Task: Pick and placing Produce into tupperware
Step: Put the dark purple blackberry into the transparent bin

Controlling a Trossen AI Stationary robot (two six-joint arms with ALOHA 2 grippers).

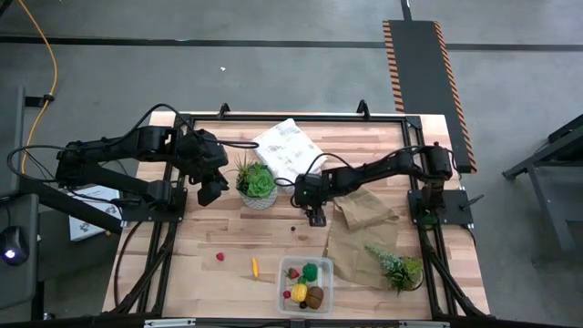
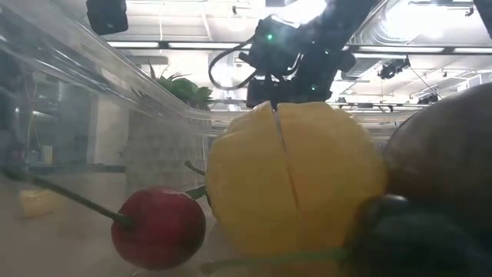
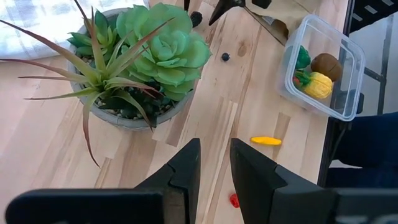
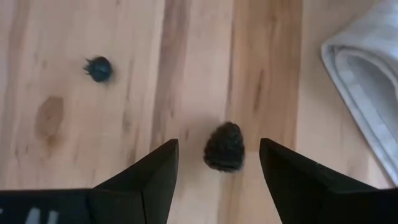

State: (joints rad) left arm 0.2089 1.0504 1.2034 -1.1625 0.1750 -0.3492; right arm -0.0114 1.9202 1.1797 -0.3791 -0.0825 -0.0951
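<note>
Right gripper (image 1: 316, 219), centre of the high view, hangs over the table (image 1: 200, 264) with fingers apart, holding nothing; in the right wrist view a dark berry (image 4: 224, 147) lies between the fingertips on the wood, a smaller dark berry (image 4: 99, 68) upper left, cloth (image 4: 367, 81) at right edge. Left gripper (image 1: 209, 192), left of centre beside the potted succulent (image 1: 256, 182), fingers slightly apart, empty. Tupperware (image 1: 306, 283) bottom centre holds lemon (image 1: 299, 292), kiwi (image 1: 315, 296), broccoli (image 1: 311, 271), red berry (image 1: 287, 294). Orange stick (image 1: 255, 266) and another red berry (image 1: 219, 257) lie on the table left of it. Paper bag (image 1: 360, 228) right of centre. No readable writing anywhere.
</note>
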